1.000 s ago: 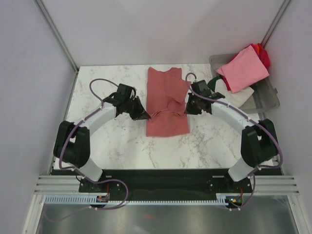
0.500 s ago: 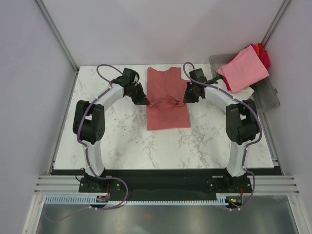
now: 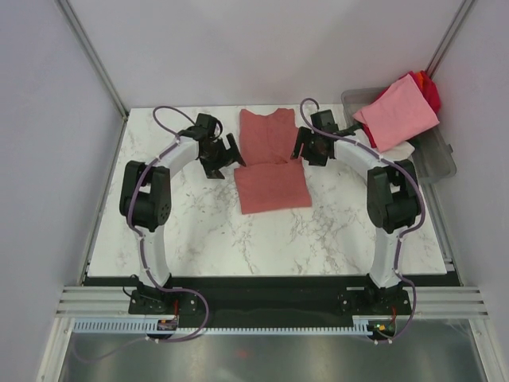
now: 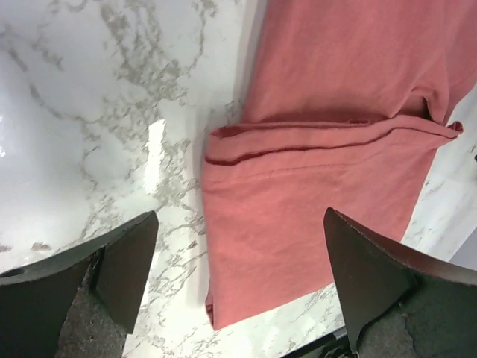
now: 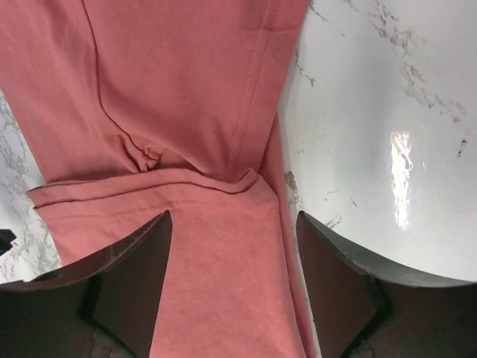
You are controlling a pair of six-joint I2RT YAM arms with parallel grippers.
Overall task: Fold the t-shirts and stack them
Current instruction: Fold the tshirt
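Note:
The dusty brick-red t-shirt (image 3: 270,167) lies in the middle of the marble table, its near half folded back over itself with the folded edge across its middle. My left gripper (image 3: 231,155) hovers open at the shirt's left edge, holding nothing. In the left wrist view the left gripper (image 4: 240,216) spreads wide over the fold (image 4: 320,186). My right gripper (image 3: 306,148) is open at the shirt's right edge. In the right wrist view the right gripper (image 5: 235,216) straddles the cloth (image 5: 186,97) without gripping it. More t-shirts, pink (image 3: 396,111), bright red (image 3: 432,91) and white (image 3: 395,155), are piled at the back right.
A clear grey plastic tub (image 3: 437,159) stands at the table's back right corner under the piled shirts. White walls with metal posts close in the table on three sides. Both arm bases sit at the near edge.
Both grippers carried the shirt's edge toward the back, laying the near half over itself. Then they opened and let the cloth go, and it now lies flat.

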